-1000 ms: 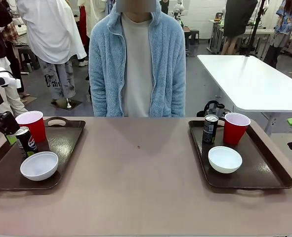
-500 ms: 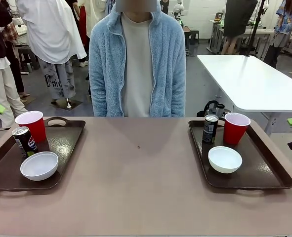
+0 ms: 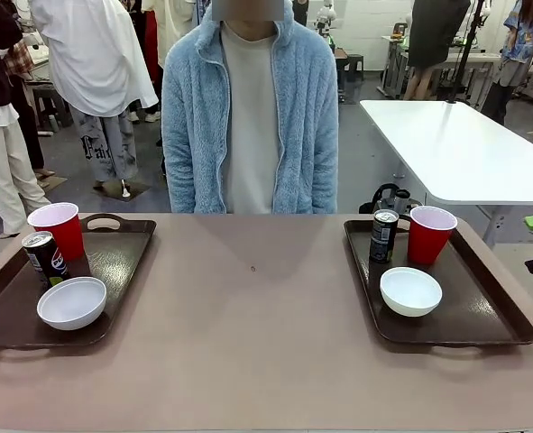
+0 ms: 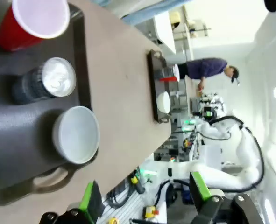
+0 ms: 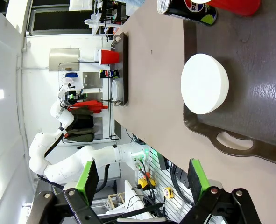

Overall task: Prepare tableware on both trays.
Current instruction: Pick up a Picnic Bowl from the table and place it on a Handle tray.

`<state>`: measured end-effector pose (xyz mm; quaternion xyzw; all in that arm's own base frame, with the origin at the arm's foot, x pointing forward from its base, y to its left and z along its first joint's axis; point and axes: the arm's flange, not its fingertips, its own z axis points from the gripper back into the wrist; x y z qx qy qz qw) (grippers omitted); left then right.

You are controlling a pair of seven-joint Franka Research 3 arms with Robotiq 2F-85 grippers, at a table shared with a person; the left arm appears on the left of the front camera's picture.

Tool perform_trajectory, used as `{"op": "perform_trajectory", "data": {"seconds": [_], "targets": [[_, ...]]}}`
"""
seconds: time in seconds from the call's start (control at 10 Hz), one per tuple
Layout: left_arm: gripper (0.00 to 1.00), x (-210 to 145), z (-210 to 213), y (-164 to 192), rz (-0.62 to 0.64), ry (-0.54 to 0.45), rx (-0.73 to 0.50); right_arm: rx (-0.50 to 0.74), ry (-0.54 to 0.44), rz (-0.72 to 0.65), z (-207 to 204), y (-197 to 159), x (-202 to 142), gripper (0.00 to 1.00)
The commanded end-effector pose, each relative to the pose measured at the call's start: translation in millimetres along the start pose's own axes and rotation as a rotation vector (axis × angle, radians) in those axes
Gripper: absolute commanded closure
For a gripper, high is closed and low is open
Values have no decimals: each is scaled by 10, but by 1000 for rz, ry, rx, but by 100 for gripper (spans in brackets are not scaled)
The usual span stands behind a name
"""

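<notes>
Two dark-brown trays lie on the table. On the left tray stand a red cup, a dark can and a white bowl. The right tray carries a can, a red cup and a bowl. My left gripper hangs open off the table's end, short of the left tray's handle, with its bowl, can and cup ahead. My right gripper is open too, beyond the right tray and its bowl.
A person in a light-blue fleece stands at the table's far side, hands out of sight. The tan table runs bare between the trays. A white table stands behind at the right, and other people move in the background.
My left gripper was beside the can at the left tray's outer edge. It has pulled back to the left and left the front view. The tableware has not moved.
</notes>
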<state>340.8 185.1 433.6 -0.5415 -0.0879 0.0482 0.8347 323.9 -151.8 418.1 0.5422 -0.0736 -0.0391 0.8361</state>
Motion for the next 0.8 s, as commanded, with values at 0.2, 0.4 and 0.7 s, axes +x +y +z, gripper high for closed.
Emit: {"op": "perform_trajectory", "data": {"seconds": [0.2, 0.4, 0.7], "targets": [[0, 101, 298, -60, -3, -62, 52, 29, -12, 21, -10, 0, 16, 0], [0, 58, 349, 12, 18, -61, 43, 29, -12, 21, -10, 0, 16, 0], [0, 58, 349, 12, 18, -61, 43, 29, -12, 21, -10, 0, 16, 0]]}}
